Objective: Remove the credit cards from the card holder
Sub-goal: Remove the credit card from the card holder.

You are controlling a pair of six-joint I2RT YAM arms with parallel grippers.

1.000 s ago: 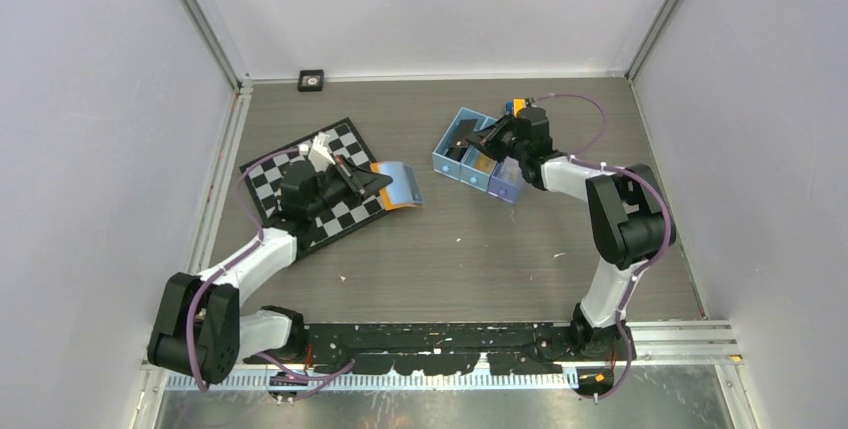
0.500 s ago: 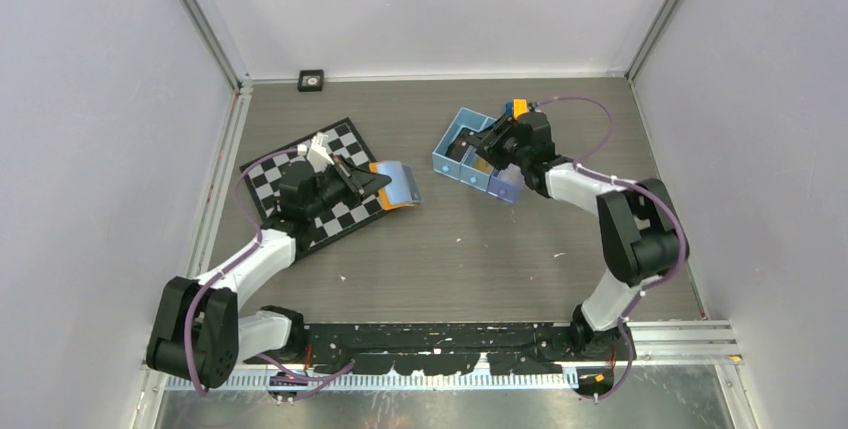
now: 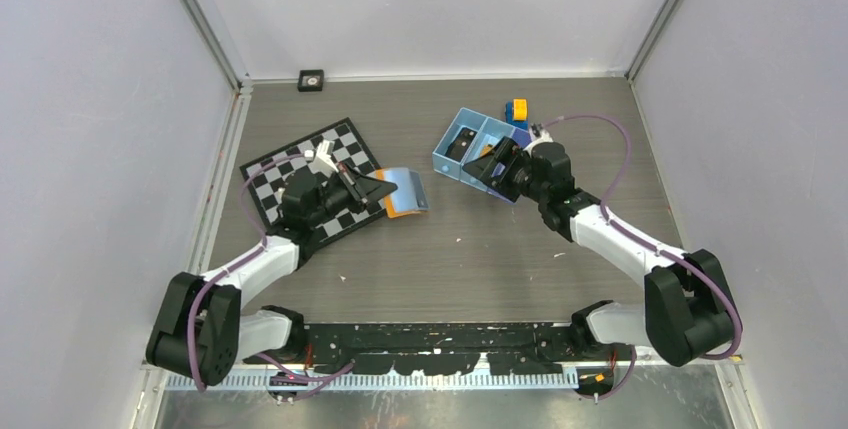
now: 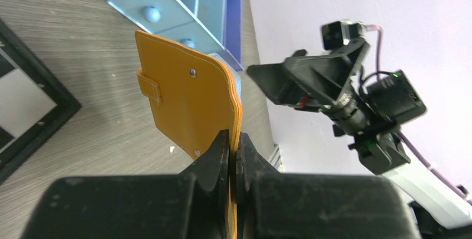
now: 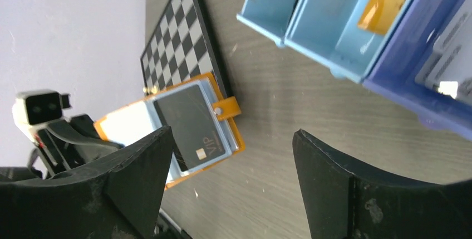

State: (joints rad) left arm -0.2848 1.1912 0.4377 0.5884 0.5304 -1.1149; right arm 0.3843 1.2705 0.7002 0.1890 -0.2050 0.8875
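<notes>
The orange card holder (image 3: 406,194) hangs open just right of the checkerboard, and my left gripper (image 3: 383,189) is shut on its edge. In the left wrist view the jaws (image 4: 234,149) pinch the orange cover (image 4: 186,97), whose closing tab faces left. A black credit card (image 5: 192,125) sits in the holder's clear sleeve (image 5: 167,130). My right gripper (image 3: 488,164) stands open and empty in front of the blue tray (image 3: 447,152), facing the holder; its jaws (image 5: 232,138) are wide apart. An orange card (image 5: 384,2) lies in the tray's middle compartment, and pale cards (image 5: 448,63) lie in the purple one.
A black-and-white checkerboard (image 3: 290,174) lies at the left under my left arm. A small yellow-and-blue block (image 3: 517,111) stands behind the tray. Grey walls close in the table on three sides.
My right gripper has opened, leaving a black card in the tray, and has drawn back out of the tray toward the near side. The left gripper tilted the holder slightly.
</notes>
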